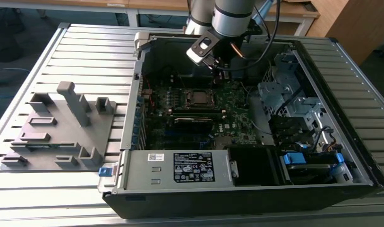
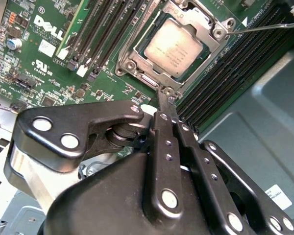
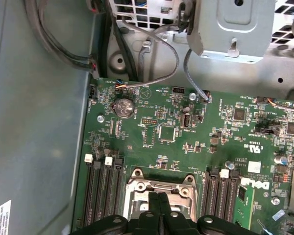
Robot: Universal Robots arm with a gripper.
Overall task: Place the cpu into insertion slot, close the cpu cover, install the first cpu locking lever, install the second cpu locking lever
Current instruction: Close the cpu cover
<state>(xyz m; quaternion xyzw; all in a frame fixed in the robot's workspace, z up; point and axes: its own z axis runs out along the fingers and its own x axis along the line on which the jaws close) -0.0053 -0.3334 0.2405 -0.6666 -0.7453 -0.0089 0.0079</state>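
The end effector (image 1: 218,71) hangs from the arm inside an open computer case (image 1: 362,156) that lies on a slatted metal worktop (image 1: 84,47). It sits low over the green motherboard (image 1: 233,101), just beyond the insertion slot (image 1: 197,98).

In the second wrist view its two black fingers (image 2: 162,147) are pressed together, and the end effector (image 2: 165,95) has its tips right at one corner of the slot's metal rim. Nothing is pinched between them.

The cpu (image 2: 174,49) lies flat in the slot with its dull silver top facing up. The cpu cover (image 2: 135,58) is folded down around it, framing its edges. A thin metal lever (image 2: 264,27) reaches from another corner of the slot out across the long black memory slots (image 2: 108,34).

In the first wrist view the closed tips of the end effector (image 3: 159,198) overlap the near edge of the cover (image 3: 159,185), with memory slots on both sides. A grey plastic fixture (image 1: 59,127) stands on the worktop beside the case, toward the exterior view's left.
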